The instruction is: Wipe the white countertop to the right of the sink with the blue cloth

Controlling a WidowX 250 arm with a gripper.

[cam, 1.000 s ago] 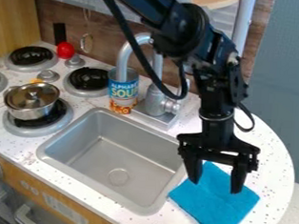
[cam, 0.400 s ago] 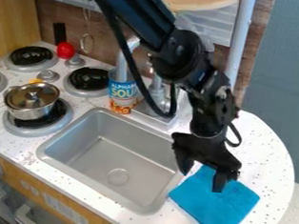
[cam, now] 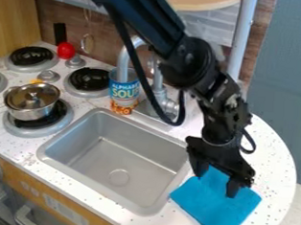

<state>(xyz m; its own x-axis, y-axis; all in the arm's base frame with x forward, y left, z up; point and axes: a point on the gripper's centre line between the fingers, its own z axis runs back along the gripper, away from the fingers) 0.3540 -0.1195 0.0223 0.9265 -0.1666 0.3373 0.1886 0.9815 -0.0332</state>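
The gripper [cam: 216,184] hangs over the upper part of a blue cloth [cam: 219,208], open, with its two fingers apart and nothing else between them but the cloth beneath. Whether the fingertips touch the cloth I cannot tell. The cloth lies flat on the counter, just right of the grey sink [cam: 79,164].
A lidded metal pot [cam: 30,101] sits on the front burner at left. Behind the sink stand a soup can [cam: 123,94] and the grey faucet [cam: 123,62]. A red ball-shaped item [cam: 66,50] is at the back, and a grey post [cam: 242,38] rises behind the arm.
The gripper first moved left and turned, then shifted slightly right and down over the cloth. The cloth and the other objects have stayed put.
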